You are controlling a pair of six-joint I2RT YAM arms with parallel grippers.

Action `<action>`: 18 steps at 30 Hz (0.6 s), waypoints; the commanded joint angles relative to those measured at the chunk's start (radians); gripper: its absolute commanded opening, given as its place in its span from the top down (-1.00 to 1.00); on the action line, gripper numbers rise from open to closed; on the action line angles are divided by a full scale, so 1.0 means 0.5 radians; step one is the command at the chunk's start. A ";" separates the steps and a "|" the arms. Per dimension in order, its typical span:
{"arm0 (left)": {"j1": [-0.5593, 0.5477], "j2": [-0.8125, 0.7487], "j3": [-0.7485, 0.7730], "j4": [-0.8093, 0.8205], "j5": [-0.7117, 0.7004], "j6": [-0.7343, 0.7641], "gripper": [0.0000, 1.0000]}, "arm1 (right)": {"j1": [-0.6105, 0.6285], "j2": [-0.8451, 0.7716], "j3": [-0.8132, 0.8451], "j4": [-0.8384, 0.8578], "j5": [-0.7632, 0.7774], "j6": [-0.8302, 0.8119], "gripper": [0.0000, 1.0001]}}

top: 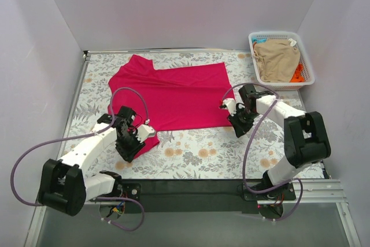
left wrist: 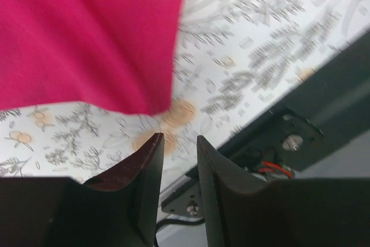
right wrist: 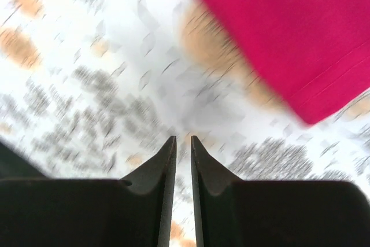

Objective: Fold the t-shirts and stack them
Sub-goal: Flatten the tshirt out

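A crimson-pink t-shirt (top: 173, 93) lies spread on the floral table, with its near left corner by my left arm. My left gripper (top: 128, 153) hovers just off that corner, slightly open and empty. The left wrist view shows the shirt's corner (left wrist: 87, 33) just beyond the fingertip gap (left wrist: 180, 138). My right gripper (top: 239, 125) sits just off the shirt's near right corner. Its jaws are almost closed on nothing (right wrist: 183, 139), and the hemmed corner (right wrist: 289, 33) lies up and to the right. A tan-beige shirt (top: 277, 59) and an orange one (top: 298, 73) lie in the basket.
The white lattice basket (top: 308, 62) stands at the back right corner of the table. The floral tablecloth (top: 196, 154) runs between the arms. A black rail (top: 191, 189) marks the near edge. Grey walls close in the left, back and right sides.
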 commanded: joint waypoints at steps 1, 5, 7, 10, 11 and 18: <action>-0.008 -0.198 0.114 -0.361 0.206 0.137 0.34 | 0.011 -0.275 -0.021 -0.353 -0.154 -0.174 0.61; -0.005 -0.278 0.316 -0.460 0.292 0.192 0.31 | 0.017 -0.419 0.065 -0.507 -0.207 -0.257 0.48; -0.002 -0.221 0.442 -0.371 0.292 0.061 0.29 | 0.017 -0.411 0.169 -0.452 -0.207 -0.211 0.46; 0.001 -0.016 0.483 -0.111 0.176 -0.105 0.30 | 0.017 -0.200 0.326 -0.308 -0.180 -0.064 0.50; 0.001 0.034 0.476 -0.022 0.136 -0.148 0.31 | 0.014 -0.141 0.353 -0.256 -0.164 -0.027 0.52; 0.013 0.384 0.372 0.451 -0.137 -0.185 0.36 | 0.017 0.301 0.550 0.098 -0.045 0.117 0.62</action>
